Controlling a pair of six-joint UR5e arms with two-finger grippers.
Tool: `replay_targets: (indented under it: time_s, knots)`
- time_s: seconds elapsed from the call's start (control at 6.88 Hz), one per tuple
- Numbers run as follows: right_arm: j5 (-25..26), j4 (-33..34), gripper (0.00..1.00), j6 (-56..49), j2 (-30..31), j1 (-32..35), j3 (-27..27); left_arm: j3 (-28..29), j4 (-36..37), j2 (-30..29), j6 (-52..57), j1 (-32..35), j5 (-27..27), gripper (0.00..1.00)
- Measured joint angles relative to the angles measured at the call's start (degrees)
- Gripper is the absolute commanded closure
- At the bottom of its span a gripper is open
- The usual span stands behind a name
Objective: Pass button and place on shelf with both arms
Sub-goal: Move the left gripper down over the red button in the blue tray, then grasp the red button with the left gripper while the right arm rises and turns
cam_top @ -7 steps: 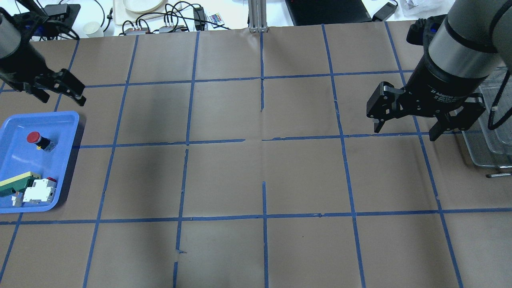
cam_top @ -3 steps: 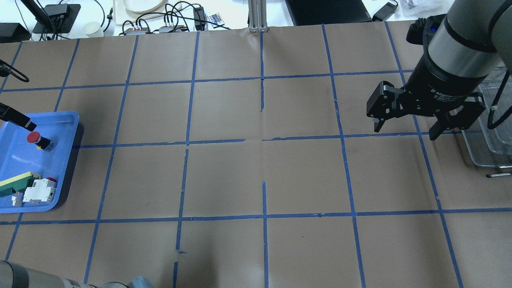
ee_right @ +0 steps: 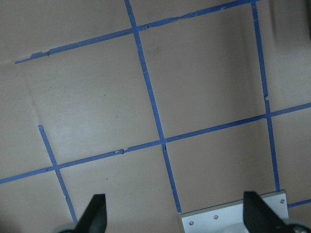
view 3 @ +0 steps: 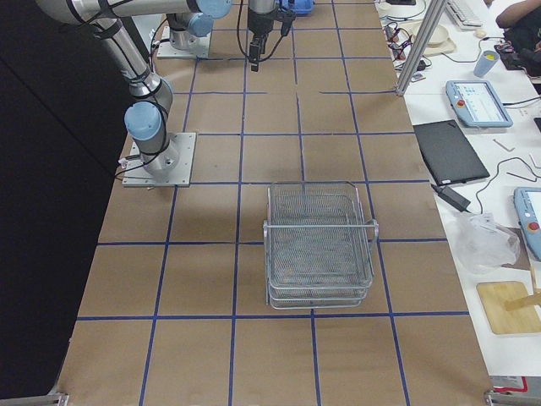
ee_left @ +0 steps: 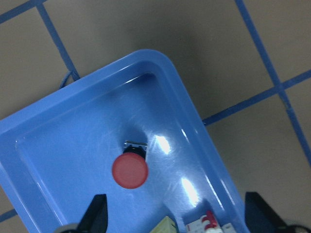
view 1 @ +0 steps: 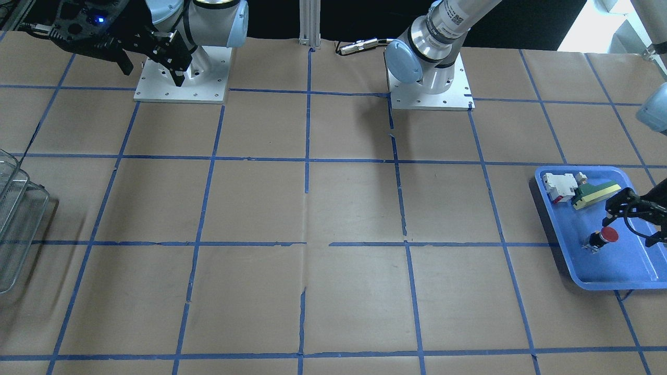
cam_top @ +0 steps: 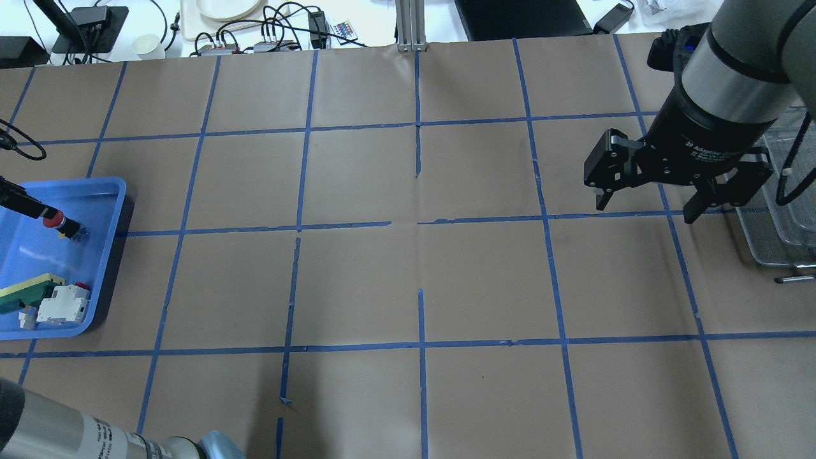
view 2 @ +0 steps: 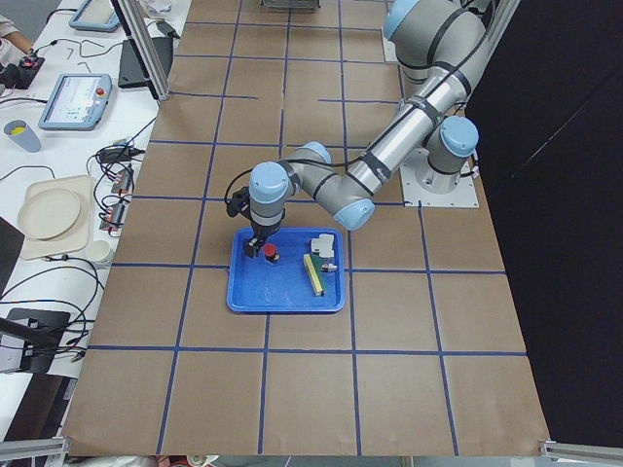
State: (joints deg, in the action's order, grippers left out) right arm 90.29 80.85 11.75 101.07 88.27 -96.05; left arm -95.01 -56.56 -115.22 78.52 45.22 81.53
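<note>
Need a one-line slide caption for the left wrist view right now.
Open left gripper poised above the red push button lying in the blue tray.

- Small round push button (ee_left: 129, 170): red cap, black-and-silver body.
- Shallow plastic tray (cam_top: 70, 182) at the left: blue all over, with white glare spots.
- Boxy switch block (cam_top: 62, 303): white with red details.
- Flat piece (cam_top: 25, 287): green with a yellow top strip.
- Paper table cover (cam_top: 357, 287): plain brown, crossed by a grid of blue tape lines.
- Wire-mesh shelf (view 3: 319, 245) at the right: silver, fine mesh pattern.
- Robot arms (view 2: 389, 165): silver-grey tubes, light blue joint caps.
- Left gripper (view 1: 629, 227) and right gripper (cam_top: 645, 213): black.
</note>
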Motion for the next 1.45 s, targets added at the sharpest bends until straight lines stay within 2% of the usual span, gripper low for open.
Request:
replay_targets:
  time_s: [0.44, 0.73, 0.87, 1.02, 1.45]
  knots:
    - [-0.55, 1.06, 0.0, 1.35, -1.86, -0.44, 0.14, -5.27, 5.16, -0.84, 9.08, -0.63, -1.41, 0.07]
    - [-0.8, 1.67, 0.0, 6.33, -3.75, -1.03, 0.21, -6.51, 6.11, -0.93, 9.19, -0.72, -0.75, 0.16]
    - [-3.13, 1.71, 0.0, 8.8, -4.92, -2.17, 0.27, -6.43, 6.17, -1.13, 8.8, -0.73, 0.61, 0.23]
    - [-8.5, 1.68, 0.0, 12.2, -6.14, -3.75, 0.29, -6.11, 6.21, -1.38, 7.97, -0.73, 1.95, 0.31]
    - [-29.55, 1.48, 0.0, 31.9, -8.28, -5.9, 0.18, -4.34, 5.97, -1.53, 5.27, -0.53, 2.63, 0.32]
